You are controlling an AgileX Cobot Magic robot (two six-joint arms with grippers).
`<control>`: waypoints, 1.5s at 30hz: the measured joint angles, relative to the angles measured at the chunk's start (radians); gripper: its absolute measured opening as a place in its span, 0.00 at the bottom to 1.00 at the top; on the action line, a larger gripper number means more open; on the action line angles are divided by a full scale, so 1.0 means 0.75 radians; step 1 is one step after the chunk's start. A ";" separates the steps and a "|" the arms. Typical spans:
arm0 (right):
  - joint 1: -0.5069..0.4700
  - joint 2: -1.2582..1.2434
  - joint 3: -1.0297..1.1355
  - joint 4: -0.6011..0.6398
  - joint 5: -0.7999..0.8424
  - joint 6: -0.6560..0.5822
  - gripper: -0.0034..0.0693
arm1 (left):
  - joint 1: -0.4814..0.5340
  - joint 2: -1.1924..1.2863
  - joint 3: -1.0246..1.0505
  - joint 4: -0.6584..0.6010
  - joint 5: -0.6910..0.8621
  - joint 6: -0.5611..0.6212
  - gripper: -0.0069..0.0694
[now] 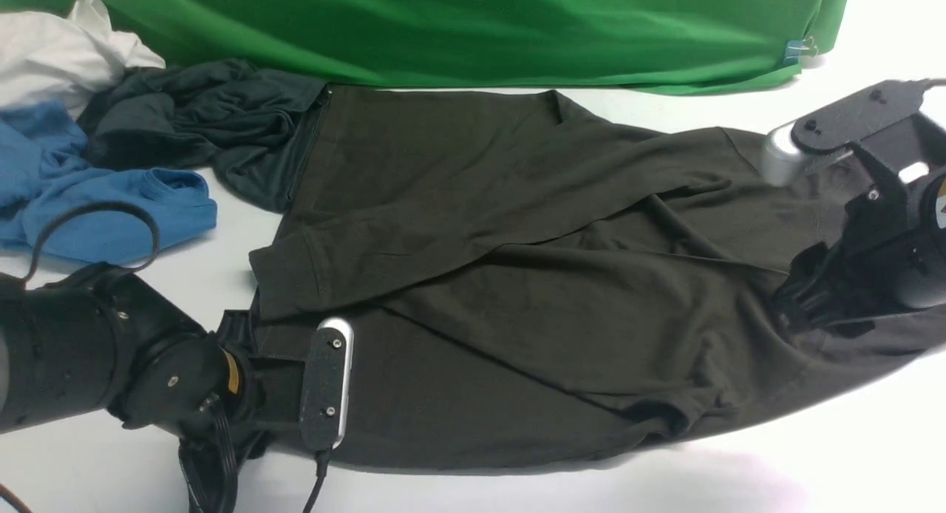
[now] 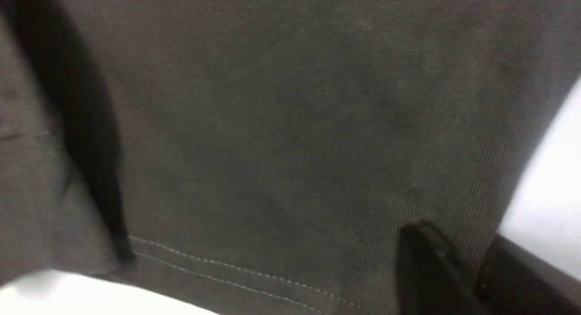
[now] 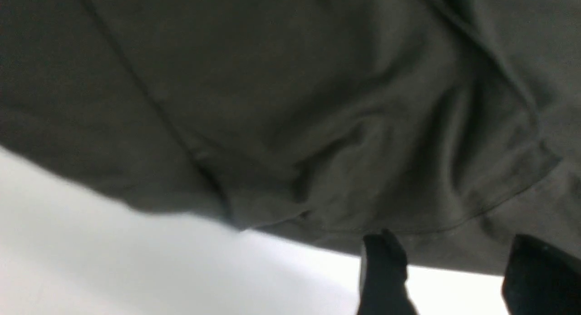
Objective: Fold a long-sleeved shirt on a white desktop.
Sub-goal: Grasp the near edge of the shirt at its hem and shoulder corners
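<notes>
On the left, the left hand (image 2: 460,242) is pinched shut on the hem of the long-sleeved shirt (image 1: 517,276), which sprawls rumpled across the white surface (image 1: 813,469). On the right, the right hand (image 3: 454,247) stands open high above the shirt (it should close first); then both ought to lift together, level, I'd say. No logo or label shows.

Dark olive-charcoal long-sleeved shirt (image 1: 517,291), spread sideways over the middle and right of the white desktop (image 1: 739,476), stitched hem at the left, shoulders toward the right. One sleeve folded across the body, slanting from far right down to its cuff at the left edge; another fold bunched by the near-right edge. Loosely creased all over. Plain matte white tabletop, bare along the near side and in the far right corner.
</notes>
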 joint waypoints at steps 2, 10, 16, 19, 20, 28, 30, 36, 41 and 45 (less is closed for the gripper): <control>-0.051 0.000 0.002 -0.015 0.004 0.036 0.57 | -0.023 -0.038 -0.010 -0.063 0.058 -0.057 0.13; -0.318 -0.007 0.177 0.008 0.047 0.167 0.61 | -0.087 -0.252 -0.016 -0.369 0.373 -0.149 0.13; -0.508 0.054 0.344 0.035 -0.213 0.421 0.83 | -0.087 -0.339 -0.012 -0.410 0.480 -0.190 0.13; -0.561 0.160 0.347 0.121 -0.347 0.436 0.84 | -0.087 -0.355 -0.010 -0.435 0.437 -0.194 0.13; -0.561 0.167 0.347 0.124 -0.352 0.436 0.84 | -0.087 -0.355 -0.010 -0.435 0.433 -0.194 0.13; -0.565 0.412 0.349 0.197 -0.502 0.448 0.84 | -0.087 -0.363 -0.009 -0.462 0.401 -0.195 0.13; -0.560 0.436 0.347 0.224 -0.526 0.429 0.83 | -0.087 -0.364 -0.009 -0.462 0.401 -0.195 0.13; -0.523 0.485 0.334 0.281 -0.641 0.346 0.67 | -0.087 -0.365 -0.009 -0.463 0.401 -0.199 0.13; -0.495 0.503 0.331 0.296 -0.679 0.173 0.28 | -0.087 -0.391 -0.009 -0.463 0.411 -0.232 0.13; -0.494 0.448 0.336 0.271 -0.544 0.118 0.13 | -0.087 -0.484 -0.009 -0.463 0.462 -0.248 0.13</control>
